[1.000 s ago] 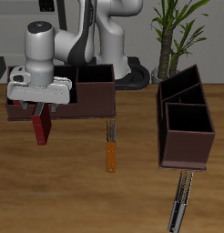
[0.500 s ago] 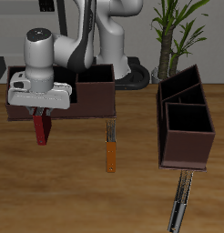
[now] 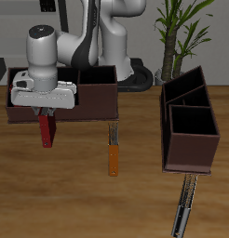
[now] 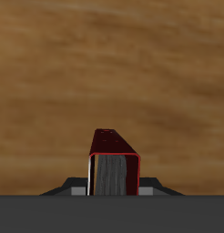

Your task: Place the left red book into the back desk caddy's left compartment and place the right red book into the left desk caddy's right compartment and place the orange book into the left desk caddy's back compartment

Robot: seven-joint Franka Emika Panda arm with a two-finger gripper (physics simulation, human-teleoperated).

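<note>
Red and stiff, the red book (image 3: 46, 129) hangs upright from the gripper (image 3: 45, 115), closed on its top edge before the back desk caddy (image 3: 93, 97); it looks light but may swing.

I count two red hardcover books (image 3: 46, 129), one thin bright-orange book (image 3: 114, 158), and one thin grey-black striped book (image 3: 183, 210). Two dark brown stepped caddies: one broadside (image 3: 96, 98), one end-on (image 3: 191, 139). One potted plant (image 3: 177, 28).
</note>
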